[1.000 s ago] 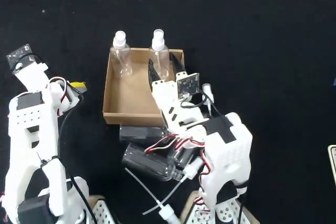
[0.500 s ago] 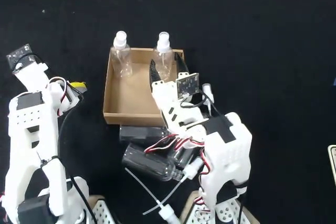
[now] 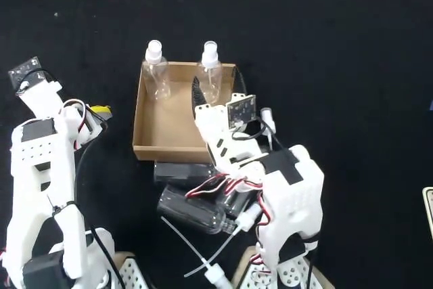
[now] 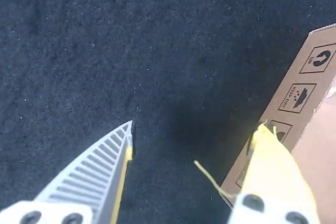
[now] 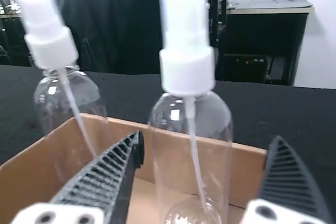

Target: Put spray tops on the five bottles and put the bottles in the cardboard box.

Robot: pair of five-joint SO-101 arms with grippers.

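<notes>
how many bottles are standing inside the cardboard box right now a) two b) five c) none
a: one bottle and a second bottle stand upright against the far wall of the cardboard box, each with a spray top on.

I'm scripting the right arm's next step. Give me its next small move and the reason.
Probably draw the right gripper straight back, clear of the spray-topped bottle. Its jaws stand open on either side of that bottle, which stands upright in the cardboard box beside a second topped bottle. Another clear bottle lies by the arm's base.
</notes>
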